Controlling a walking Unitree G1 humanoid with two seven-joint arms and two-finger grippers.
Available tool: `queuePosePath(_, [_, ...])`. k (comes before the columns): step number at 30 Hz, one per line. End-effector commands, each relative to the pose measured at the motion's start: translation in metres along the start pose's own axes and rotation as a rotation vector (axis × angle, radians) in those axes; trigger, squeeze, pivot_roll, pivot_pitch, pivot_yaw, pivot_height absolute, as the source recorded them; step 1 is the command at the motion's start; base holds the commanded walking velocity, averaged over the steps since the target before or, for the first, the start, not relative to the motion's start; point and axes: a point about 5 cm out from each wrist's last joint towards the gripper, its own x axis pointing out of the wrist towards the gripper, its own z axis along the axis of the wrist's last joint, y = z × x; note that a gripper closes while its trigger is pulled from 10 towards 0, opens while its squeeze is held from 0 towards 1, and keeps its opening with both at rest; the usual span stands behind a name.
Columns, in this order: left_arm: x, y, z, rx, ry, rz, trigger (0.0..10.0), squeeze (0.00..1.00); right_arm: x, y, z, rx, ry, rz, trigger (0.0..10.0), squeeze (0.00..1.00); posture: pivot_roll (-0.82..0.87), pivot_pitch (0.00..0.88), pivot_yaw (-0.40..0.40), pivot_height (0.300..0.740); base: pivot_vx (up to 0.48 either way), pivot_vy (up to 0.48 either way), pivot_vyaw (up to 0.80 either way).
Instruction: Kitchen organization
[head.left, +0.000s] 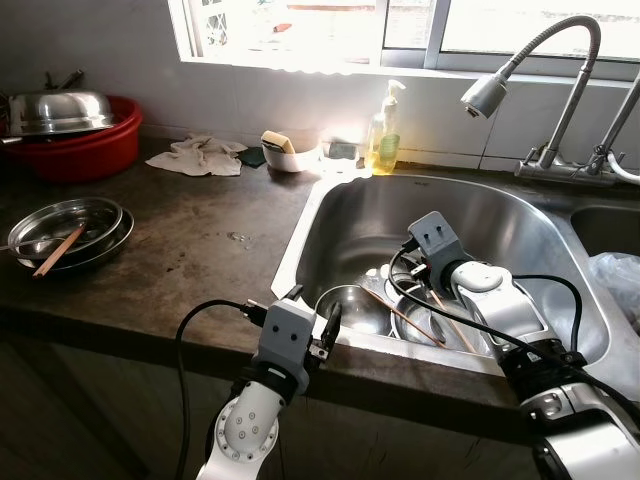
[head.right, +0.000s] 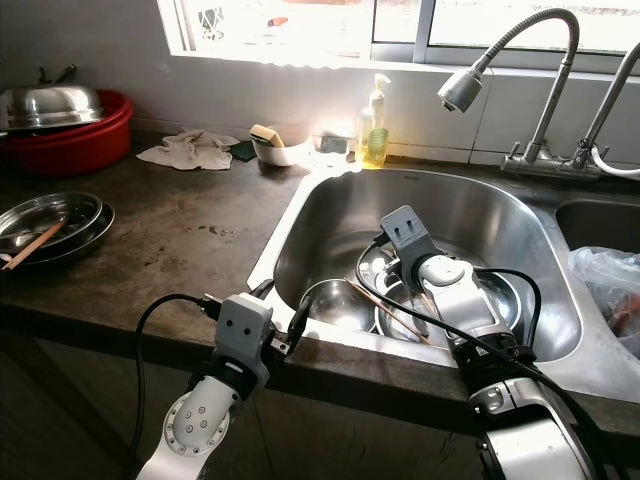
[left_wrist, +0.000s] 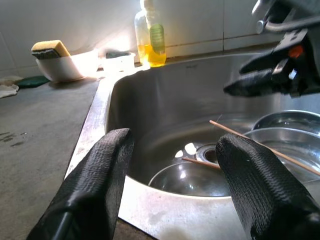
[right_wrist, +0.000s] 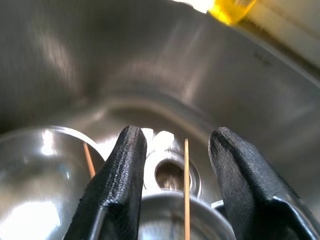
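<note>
1. The sink (head.left: 330, 215) holds steel bowls (head.left: 352, 308) at its near wall; its far half lies bare.
2. A thin wooden chopstick (right_wrist: 186, 190) lies across the bowls, slanting toward the sink's drain.
3. The right end effector (right_wrist: 175, 165) hangs open inside the sink, fingers straddling the chopstick.
4. The left end effector (left_wrist: 172, 165) is open at the sink's near rim, over the worktop (head.left: 190, 265) edge.

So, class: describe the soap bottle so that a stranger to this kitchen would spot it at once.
Start at the steel sink under the bright window. On the ledge behind its back left corner stands the soap bottle. It is the one tall clear bottle of yellow liquid with a white pump; the white dishes beside it are low.
</note>
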Motion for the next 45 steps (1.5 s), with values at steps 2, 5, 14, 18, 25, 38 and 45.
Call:
queuePosePath(2, [0.0, 0.001, 0.002, 0.004, -0.005, 0.003, 10.0, 0.0, -0.019, -0.004, 0.017, 0.08, -0.181, -0.107, 10.0, 0.0, 0.19, 0.0, -0.053, 0.74, 0.0, 0.0, 0.0])
queuePosePath(5, [0.0, 0.001, 0.002, 0.002, -0.005, 0.003, 10.0, 0.0, -0.031, 0.0, 0.023, 0.127, -0.275, -0.133, 10.0, 0.0, 0.19, 0.0, -0.049, 0.74, 0.0, 0.0, 0.0])
queuePosePath(14, [0.0, 0.001, 0.001, 0.003, 0.002, -0.008, 10.0, 0.0, -0.087, 0.015, 0.03, 0.226, -0.488, -0.239, 10.0, 0.0, 0.17, 0.0, -0.036, 0.74, 0.0, 0.0, 0.0])
queuePosePath(18, [0.0, 0.0, 0.002, 0.009, -0.002, -0.011, 10.0, 0.0, -0.103, 0.027, 0.014, 0.273, -0.473, -0.264, 10.0, 0.0, 0.16, 0.0, -0.036, 0.74, 0.0, 0.0, 0.0])
queuePosePath(25, [-0.004, 0.0, 0.004, 0.004, -0.01, -0.006, 10.0, 0.0, -0.129, 0.041, 0.003, 0.352, -0.475, -0.284, 10.0, 0.0, 0.16, 0.0, -0.031, 0.74, 0.0, 0.0, 0.0])
queuePosePath(38, [-0.006, -0.002, 0.003, 0.001, 0.0, -0.017, 10.0, 0.0, -0.126, 0.04, 0.003, 0.37, -0.46, -0.312, 10.0, 0.0, 0.16, 0.0, -0.028, 0.74, -0.019, 0.0, 0.0])
queuePosePath(45, [-0.008, -0.003, 0.001, 0.006, 0.01, -0.02, 10.0, 0.0, -0.124, 0.045, 0.006, 0.379, -0.459, -0.294, 10.0, 0.0, 0.17, 0.0, -0.026, 0.74, -0.264, 0.0, 0.0])
